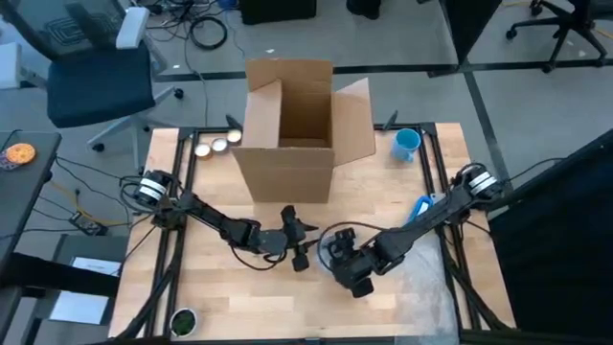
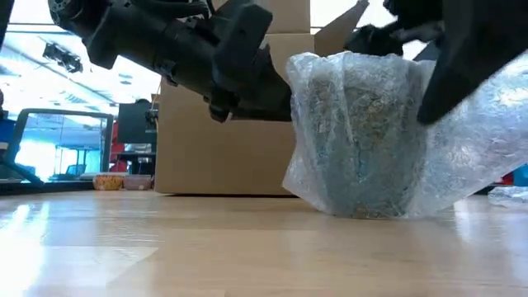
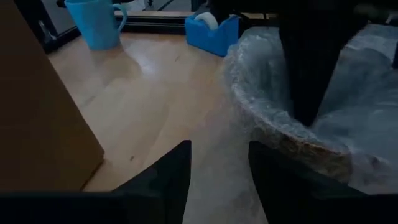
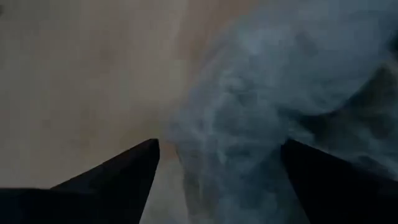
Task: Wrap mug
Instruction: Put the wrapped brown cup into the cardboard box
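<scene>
Now the mug (image 2: 363, 140) stands mid-surface in bubble wrap (image 2: 462, 157), so I keep my left jaws (image 3: 217, 180) spread just beside it and my right jaws (image 4: 217, 174) spread over the wrap to fold it.

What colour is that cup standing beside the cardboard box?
Light blue; the cup shows best in the left wrist view.

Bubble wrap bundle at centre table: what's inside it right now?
Through the bubble wrap the low view shows a speckled, mug-shaped body standing upright on the table. Its handle and interior are covered. The right hand is open over the wrap.
</scene>
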### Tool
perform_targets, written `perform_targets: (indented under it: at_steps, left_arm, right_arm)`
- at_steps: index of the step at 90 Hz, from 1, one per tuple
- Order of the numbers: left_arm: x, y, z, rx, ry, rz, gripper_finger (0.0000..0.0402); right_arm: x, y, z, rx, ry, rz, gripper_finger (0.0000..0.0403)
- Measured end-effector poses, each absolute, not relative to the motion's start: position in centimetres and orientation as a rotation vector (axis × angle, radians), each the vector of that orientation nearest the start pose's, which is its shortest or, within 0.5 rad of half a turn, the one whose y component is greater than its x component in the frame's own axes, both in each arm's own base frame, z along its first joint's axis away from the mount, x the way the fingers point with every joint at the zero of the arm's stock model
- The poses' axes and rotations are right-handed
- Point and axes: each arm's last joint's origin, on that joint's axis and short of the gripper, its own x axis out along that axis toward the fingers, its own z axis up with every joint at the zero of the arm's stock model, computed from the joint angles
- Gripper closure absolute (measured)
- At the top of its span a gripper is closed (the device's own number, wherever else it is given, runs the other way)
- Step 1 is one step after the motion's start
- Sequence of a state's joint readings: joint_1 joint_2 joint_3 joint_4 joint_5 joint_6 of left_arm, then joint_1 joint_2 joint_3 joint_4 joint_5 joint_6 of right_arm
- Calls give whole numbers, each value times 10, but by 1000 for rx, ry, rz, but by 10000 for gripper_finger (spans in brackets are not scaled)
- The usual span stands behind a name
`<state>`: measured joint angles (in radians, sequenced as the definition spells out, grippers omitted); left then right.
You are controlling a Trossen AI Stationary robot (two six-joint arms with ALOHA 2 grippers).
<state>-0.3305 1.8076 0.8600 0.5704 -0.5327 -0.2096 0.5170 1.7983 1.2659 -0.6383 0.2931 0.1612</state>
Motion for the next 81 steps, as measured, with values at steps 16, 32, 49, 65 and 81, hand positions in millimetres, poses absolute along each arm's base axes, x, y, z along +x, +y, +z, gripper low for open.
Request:
perform_targets:
  at_steps: [16, 32, 49, 65, 81]
  left_arm:
    - [345, -103, 162, -54, 318, 220, 254]
    - [345, -103, 167, -40, 303, 214, 254]
    - [335, -107, 197, 7, 243, 176, 254]
    - [317, -110, 221, 60, 272, 164, 254]
    - [295, -111, 229, 127, 394, 216, 254]
  right_arm:
    - [322, 168, 190, -295, 1096, 94, 96]
    - [329, 157, 186, -194, 1132, 71, 135]
    - [331, 151, 185, -124, 1156, 68, 225]
    - [331, 153, 185, -89, 1166, 81, 345]
    - [335, 157, 200, -19, 1186, 114, 379]
